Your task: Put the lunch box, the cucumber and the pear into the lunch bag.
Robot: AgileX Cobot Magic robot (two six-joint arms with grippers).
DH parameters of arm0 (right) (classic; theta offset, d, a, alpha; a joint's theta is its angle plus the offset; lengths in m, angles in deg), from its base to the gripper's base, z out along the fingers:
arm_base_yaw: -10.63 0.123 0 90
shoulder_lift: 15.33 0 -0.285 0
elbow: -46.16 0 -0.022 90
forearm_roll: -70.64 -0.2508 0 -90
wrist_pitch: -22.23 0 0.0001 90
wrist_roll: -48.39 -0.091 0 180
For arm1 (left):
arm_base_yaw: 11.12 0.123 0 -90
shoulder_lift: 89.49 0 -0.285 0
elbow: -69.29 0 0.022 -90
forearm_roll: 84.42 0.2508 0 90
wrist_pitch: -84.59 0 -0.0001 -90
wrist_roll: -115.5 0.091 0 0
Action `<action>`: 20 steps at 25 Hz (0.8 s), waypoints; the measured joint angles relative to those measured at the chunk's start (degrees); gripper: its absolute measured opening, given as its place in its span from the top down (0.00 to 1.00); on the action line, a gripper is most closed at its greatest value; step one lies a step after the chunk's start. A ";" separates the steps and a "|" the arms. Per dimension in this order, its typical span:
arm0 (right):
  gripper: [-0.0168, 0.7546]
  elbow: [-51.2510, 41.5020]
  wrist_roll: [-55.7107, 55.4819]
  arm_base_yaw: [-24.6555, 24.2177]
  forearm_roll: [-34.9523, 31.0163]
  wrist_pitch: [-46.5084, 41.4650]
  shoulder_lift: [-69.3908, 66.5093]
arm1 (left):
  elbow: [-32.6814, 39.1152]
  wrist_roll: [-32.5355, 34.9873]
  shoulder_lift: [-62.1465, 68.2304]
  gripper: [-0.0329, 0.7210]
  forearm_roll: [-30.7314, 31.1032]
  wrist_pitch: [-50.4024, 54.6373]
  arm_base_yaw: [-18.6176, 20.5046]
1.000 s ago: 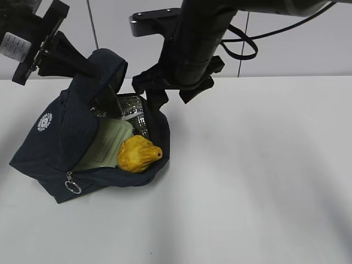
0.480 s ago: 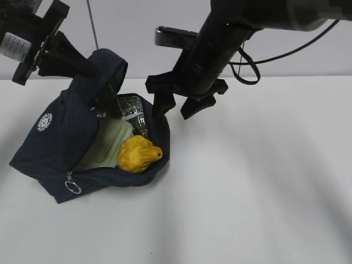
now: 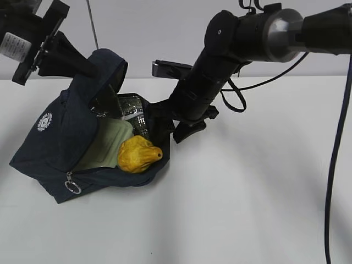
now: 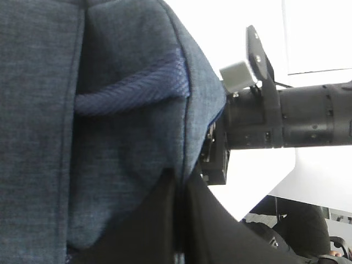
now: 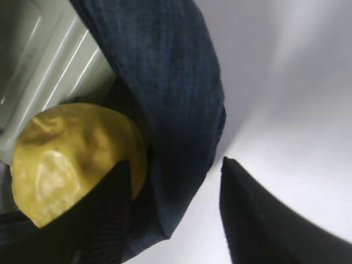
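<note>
- navy fabric lunch bag (image 3: 60, 143) lies on the white tabletop (image 3: 247, 192) at left, mouth gaping toward the right, foil lining visible.
- pear (image 3: 138, 154) sits at the near lip of the mouth; sage lid of the lunch box (image 3: 107, 144) shows behind it; cucumber not visible.
- left gripper (image 4: 177, 190): pinched shut on the bag's upper flap, holding it up.
- right gripper (image 5: 176, 220): jaws apart, straddling the right side wall of the bag, nothing clearly clamped.
- handling, judged: cloth is limp and folds easily, best taken at a seam or rim; pear looks rounded and likely to roll.
</note>
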 joint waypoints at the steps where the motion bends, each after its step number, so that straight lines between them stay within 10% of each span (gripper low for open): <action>1: 0.49 0.00 0.23 0.00 -0.43 0.21 -0.13 | 0.00 0.00 0.00 0.95 0.00 0.06 0.00; 7: 0.93 0.00 2.47 0.00 -2.39 0.52 -0.25 | 0.00 0.00 0.00 0.95 0.00 0.06 0.00; 20: 0.97 2.90 4.17 -1.28 0.31 -8.42 8.60 | 0.00 0.00 0.00 0.95 -4.35 0.12 0.00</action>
